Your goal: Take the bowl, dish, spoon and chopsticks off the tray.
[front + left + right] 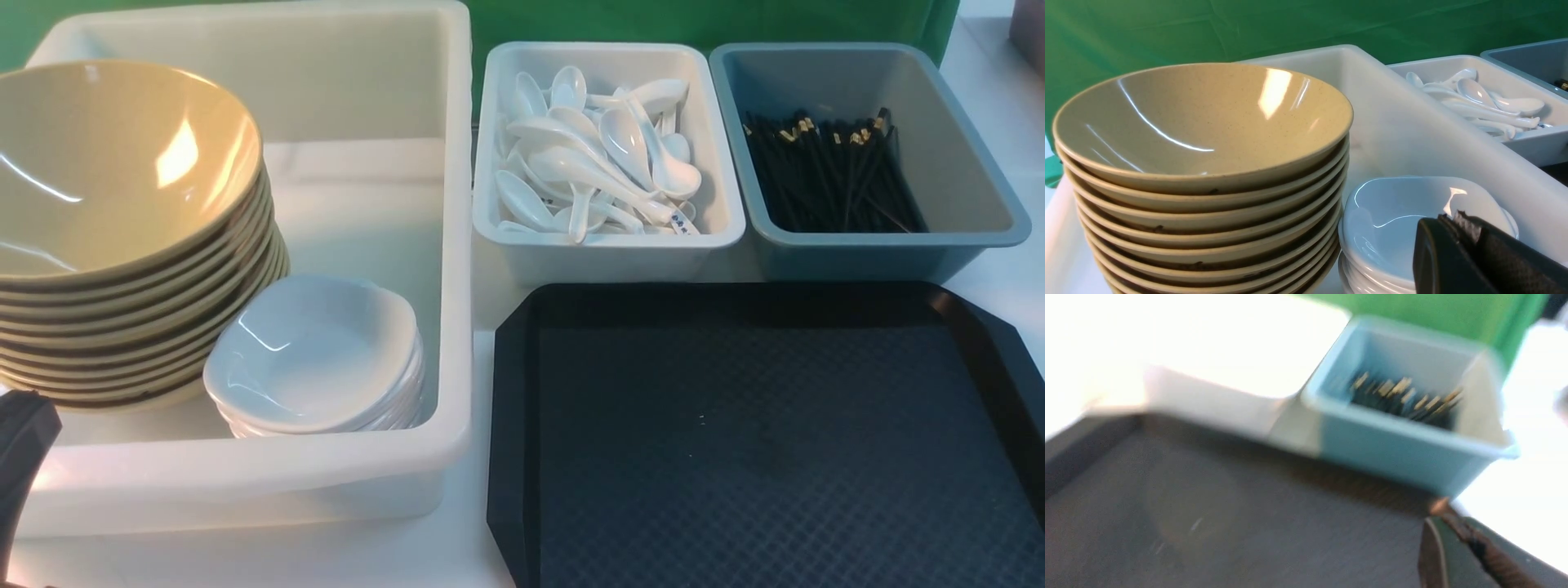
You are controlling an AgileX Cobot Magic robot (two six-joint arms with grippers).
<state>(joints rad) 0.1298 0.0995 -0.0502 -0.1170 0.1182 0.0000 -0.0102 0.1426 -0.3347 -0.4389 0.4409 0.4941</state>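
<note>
- The tray (767,457) lies bare at the front right of the table; nothing rests on its diamond-textured surface.
- The left gripper (1453,228) shows in its wrist view with its two dark fingers pressed together and nothing between them; it sits just in front of the stack of white dishes.
- The top dish (1412,220) lies directly beyond the left gripper's fingertips, in the big white tub (384,196).
- The top bowl (1200,122) crowns a tall stack of olive-yellow bowls just beside the dishes, in the same tub, up and to the side of the left gripper.
- In the front view only a dark piece of the left arm (20,449) shows at the lower left edge, against the big tub's front wall.
- The right gripper (1443,522) appears blurred in its wrist view, its fingers closed together and holding nothing, over the tray's far right part.
- The chopsticks (829,175) lie piled in the grey-blue tub (971,180), just beyond the right gripper and past the tray's far edge.
- The spoons (600,159) fill the small white tub (718,171), beside the grey-blue tub and farther from the right gripper.
</note>
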